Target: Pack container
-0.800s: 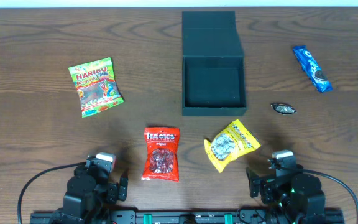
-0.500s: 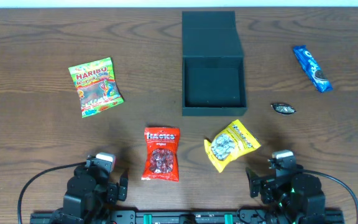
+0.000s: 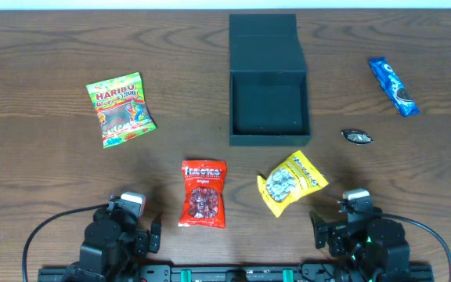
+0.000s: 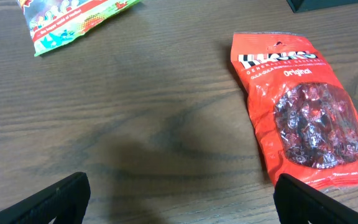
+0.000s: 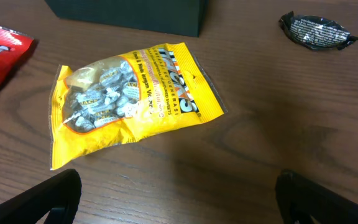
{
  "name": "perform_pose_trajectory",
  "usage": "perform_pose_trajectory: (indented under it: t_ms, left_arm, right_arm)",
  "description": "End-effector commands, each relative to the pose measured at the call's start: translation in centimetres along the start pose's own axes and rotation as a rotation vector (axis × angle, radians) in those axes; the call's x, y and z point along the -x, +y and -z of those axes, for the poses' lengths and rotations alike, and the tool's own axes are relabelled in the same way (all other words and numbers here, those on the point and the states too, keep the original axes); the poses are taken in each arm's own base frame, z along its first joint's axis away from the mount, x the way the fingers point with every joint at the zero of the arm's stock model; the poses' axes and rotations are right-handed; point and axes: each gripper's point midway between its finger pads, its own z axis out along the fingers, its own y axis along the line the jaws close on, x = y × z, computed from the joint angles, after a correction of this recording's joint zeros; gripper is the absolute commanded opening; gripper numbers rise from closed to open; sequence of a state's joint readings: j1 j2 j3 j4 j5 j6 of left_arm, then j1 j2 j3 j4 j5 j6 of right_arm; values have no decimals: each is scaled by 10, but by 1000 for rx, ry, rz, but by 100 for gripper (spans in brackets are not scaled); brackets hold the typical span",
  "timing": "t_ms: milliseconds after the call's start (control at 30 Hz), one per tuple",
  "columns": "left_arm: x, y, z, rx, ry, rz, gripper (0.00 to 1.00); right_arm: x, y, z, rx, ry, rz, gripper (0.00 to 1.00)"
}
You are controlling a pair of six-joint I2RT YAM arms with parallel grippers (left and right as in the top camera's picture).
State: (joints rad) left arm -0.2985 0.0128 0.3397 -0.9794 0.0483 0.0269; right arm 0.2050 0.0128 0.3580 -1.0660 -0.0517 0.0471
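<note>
The dark square container stands open at the back middle, lid flap folded back, nothing visible inside. A red Hacks packet lies in front of it, also in the left wrist view. A yellow sweets packet lies to its right, also in the right wrist view. A green Haribo bag lies at the left. My left gripper is open and empty, near the front edge, left of the red packet. My right gripper is open and empty, in front of the yellow packet.
A blue Oreo packet lies at the far right. A small dark wrapped sweet lies right of the container, also in the right wrist view. The wooden table runs under everything.
</note>
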Motion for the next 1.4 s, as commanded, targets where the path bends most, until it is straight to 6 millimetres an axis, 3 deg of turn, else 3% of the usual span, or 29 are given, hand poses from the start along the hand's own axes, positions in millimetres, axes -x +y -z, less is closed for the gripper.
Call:
perform_pose_trajectory:
  t_ms: [0, 767, 900, 1133, 1367]
  left_arm:
    - [-15, 3, -2, 14, 54, -6, 96]
    - [-15, 3, -2, 14, 54, -6, 96]
    - [-14, 17, -1, 98, 48, -17, 95]
    - [-13, 18, -1, 104, 46, -17, 96]
    - [29, -10, 0, -54, -126, -14, 96]
  right_arm:
    - [-1, -2, 0, -8, 0, 6, 99]
    - [-1, -2, 0, -8, 0, 6, 99]
    - [-1, -2, 0, -8, 0, 6, 99]
    - [-1, -2, 0, -8, 0, 6, 99]
    - [-1, -2, 0, -8, 0, 6, 99]
